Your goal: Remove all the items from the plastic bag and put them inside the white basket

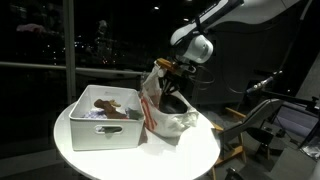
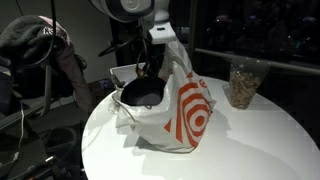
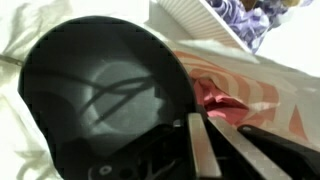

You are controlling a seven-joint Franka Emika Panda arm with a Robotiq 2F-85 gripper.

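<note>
Gripper (image 1: 173, 80) tips behind the plastic bag (image 1: 172, 122) rim; white basket (image 3: 200, 15) mostly off wrist view.

Bag (image 1: 178, 122) beside basket (image 1: 100, 132), apparently touching, on table (image 1: 190, 156)

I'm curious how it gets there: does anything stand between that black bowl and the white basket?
Only the plastic bag itself: the black bowl sits in its mouth, beside the white basket. Nothing else visible stands between.

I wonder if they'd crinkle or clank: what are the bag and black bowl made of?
The bag looks like thin white plastic: it wrinkles and sags. The black bowl looks hard and smooth, plastic or coated metal; its shine doesn't settle which.
</note>
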